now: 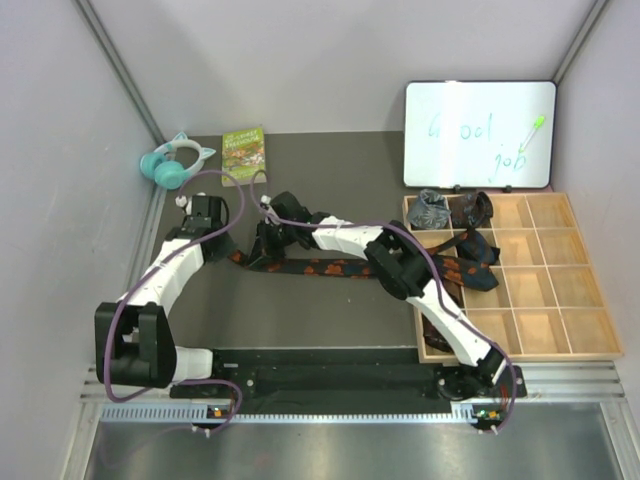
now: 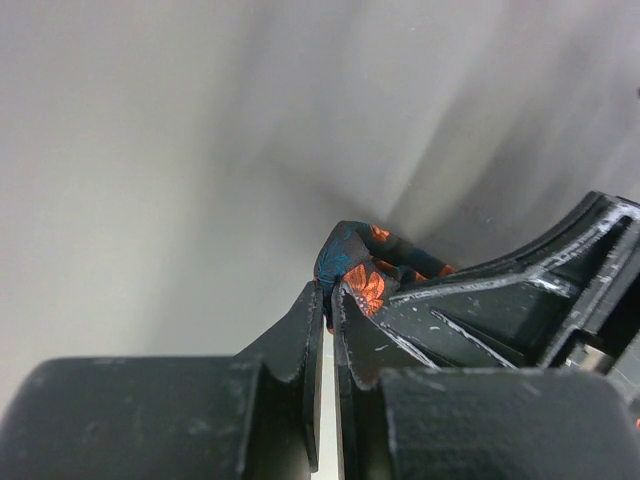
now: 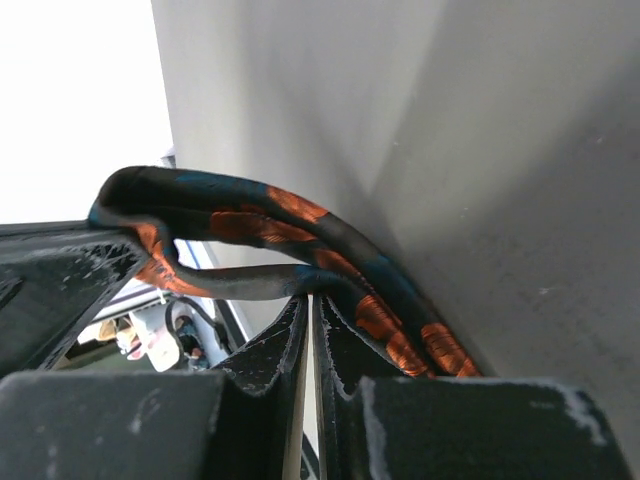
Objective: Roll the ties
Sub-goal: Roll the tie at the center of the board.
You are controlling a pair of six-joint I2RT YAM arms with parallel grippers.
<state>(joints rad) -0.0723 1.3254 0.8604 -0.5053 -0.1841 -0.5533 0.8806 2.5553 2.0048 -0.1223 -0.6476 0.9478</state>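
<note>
Scene: Two arms meet over the left end of a black tie with orange-red leaves (image 1: 330,268), stretched across the dark counter (image 1: 300,325).
Left arm: From its base at the near left, it folds at the elbow and runs toward the far side. The wrist then turns right and down to the tie's left end.
Left tool (image 2: 328,300): The fingers are pressed together on a small bunched fold of the patterned tie (image 2: 365,265), which pokes out just above the tips.
Right arm: From its base at the near right, it reaches diagonally far-left, with its elbow above the left edge of the wooden tray (image 1: 560,290). Its wrist ends just beside the left tool.
Right tool (image 3: 310,305): It is clamped on the same tie (image 3: 300,225), which loops up and over the tips and trails down to the right.
Tie's position: The strip lies flat from the two tools rightward, and its far end passes under the right arm near the tray.
Tray: A grey roll (image 1: 432,210) and a dark brown roll (image 1: 470,210) sit in neighbouring far-left compartments. A dark blue tie (image 1: 482,250) lies just in front of them, and a maroon tie (image 1: 452,288) drapes over the dividers.
Background: A whiteboard (image 1: 450,160) leans on the back wall, and teal cat-ear headphones (image 1: 175,162) lie beside a green book (image 1: 243,153).
</note>
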